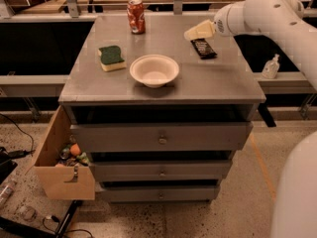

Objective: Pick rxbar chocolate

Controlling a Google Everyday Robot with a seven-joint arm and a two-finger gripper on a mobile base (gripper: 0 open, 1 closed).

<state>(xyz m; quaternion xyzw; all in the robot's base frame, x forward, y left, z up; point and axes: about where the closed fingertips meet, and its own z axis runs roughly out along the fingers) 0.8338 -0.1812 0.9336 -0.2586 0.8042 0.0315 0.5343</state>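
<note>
The rxbar chocolate (203,48), a small flat bar in a black glossy wrapper, lies on the grey cabinet top (208,81) at the far right. My gripper (197,31), pale cream at the end of the white arm, hangs just above and behind the bar's far end, a little to its left. It holds nothing that I can see.
A white bowl (154,70) sits mid-top, a green-and-yellow sponge (112,57) to its left, a red soda can (136,16) at the back. A cardboard box stands open on the floor at the lower left with small items inside. A bottle (270,67) stands on the right shelf.
</note>
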